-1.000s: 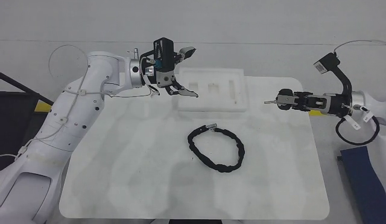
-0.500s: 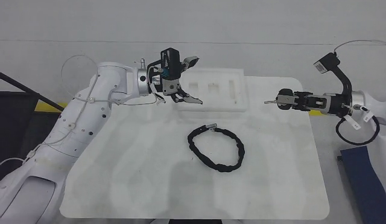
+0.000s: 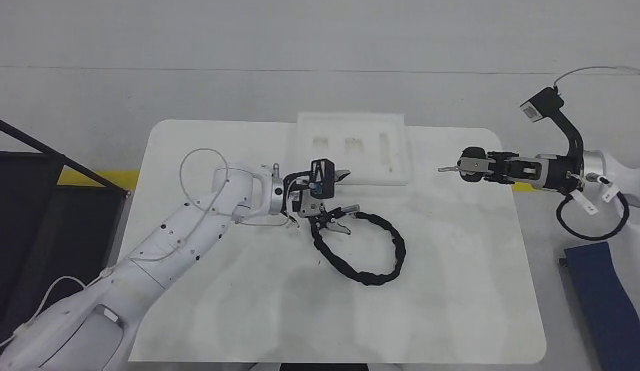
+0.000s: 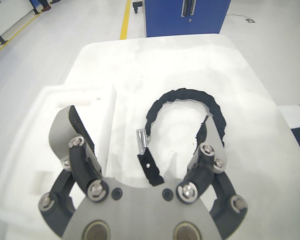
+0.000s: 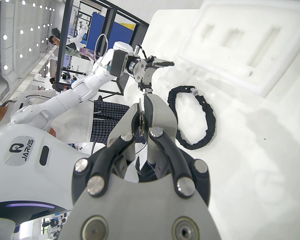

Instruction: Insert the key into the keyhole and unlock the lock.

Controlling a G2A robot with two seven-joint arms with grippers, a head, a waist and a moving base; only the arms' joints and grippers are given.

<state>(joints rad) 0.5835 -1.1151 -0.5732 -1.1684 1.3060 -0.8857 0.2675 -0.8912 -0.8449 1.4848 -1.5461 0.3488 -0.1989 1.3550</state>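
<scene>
The lock (image 3: pixel 385 261) is a black fabric-covered loop lying mid-table, with a short metal cylinder (image 4: pixel 141 139) at one end. My left gripper (image 3: pixel 342 193) is open and hovers low over that end. Its fingers (image 4: pixel 76 126) straddle the cylinder without touching it. The same loop (image 5: pixel 197 126) and its keyhole end (image 5: pixel 195 92) appear in the right wrist view, with the left gripper (image 5: pixel 156 76) just beyond them. My right gripper (image 3: pixel 447 170) hangs over the table's right side, well away from the lock. It is shut on a small metal key (image 5: pixel 141 121) that points toward the lock.
A white foam tray (image 3: pixel 350 146) with shallow recesses lies at the table's back edge, just behind the lock and close beside my left gripper (image 4: pixel 137 116). A blue cabinet (image 4: pixel 187 3) stands on the floor past the table's far end.
My left arm has swung forward and down from beside the foam tray's back corner to the lock's metal end, its gripper staying open. The right arm has held still with the key.
</scene>
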